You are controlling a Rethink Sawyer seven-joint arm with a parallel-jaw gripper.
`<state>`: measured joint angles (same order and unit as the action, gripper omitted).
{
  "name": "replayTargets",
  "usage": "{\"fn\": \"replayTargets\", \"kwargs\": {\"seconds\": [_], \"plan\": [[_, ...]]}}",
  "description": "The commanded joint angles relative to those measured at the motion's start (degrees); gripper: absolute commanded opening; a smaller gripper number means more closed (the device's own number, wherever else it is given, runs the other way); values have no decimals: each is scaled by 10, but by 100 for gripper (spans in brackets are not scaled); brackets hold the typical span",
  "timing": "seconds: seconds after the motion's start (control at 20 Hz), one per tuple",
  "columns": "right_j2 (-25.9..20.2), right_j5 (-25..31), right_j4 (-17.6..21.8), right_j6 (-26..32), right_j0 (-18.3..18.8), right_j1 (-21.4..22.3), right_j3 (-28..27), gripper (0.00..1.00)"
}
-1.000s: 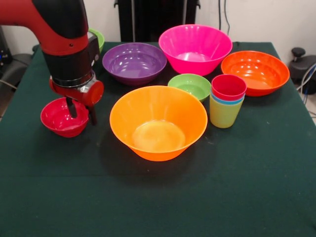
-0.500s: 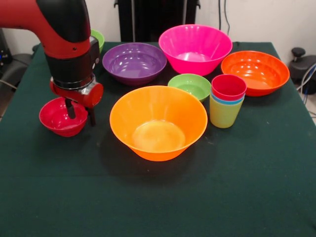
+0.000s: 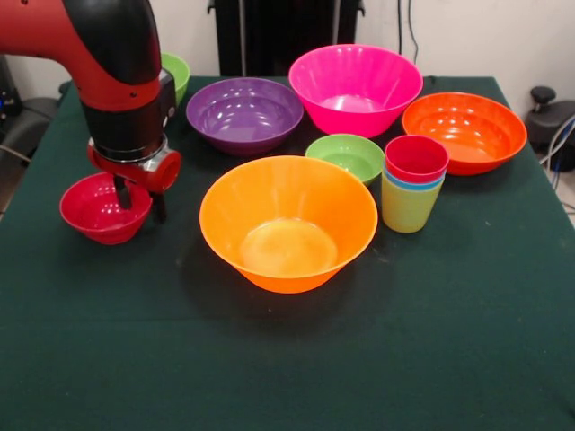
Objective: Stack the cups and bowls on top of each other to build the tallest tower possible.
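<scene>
Front view, glossy small red bowl [image 3: 101, 212] tilted, rim between open jaws of gripper [image 3: 137, 199], on the table [image 3: 287, 359]

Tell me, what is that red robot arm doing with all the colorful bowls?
The gripper straddles the rim of the small red bowl at the table's edge, one of its fingers inside and one outside. The three cups already sit nested, yellow-green at the bottom, red on top. The big orange bowl, purple bowl, pink bowl, red-orange bowl and small green bowl sit loose on the green table, not stacked yet.
</scene>
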<state>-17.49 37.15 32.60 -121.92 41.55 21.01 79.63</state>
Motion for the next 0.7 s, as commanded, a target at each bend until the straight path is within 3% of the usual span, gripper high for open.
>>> {"fn": "replayTargets", "kwargs": {"seconds": [0.05, 0.1, 0.7], "plan": [[12, -32, 38, 26, -24, -17, 31, 100], [11, -32, 35, 28, -24, -17, 32, 0], [-5, 3, 16, 50, -25, -17, -1, 0]]}}
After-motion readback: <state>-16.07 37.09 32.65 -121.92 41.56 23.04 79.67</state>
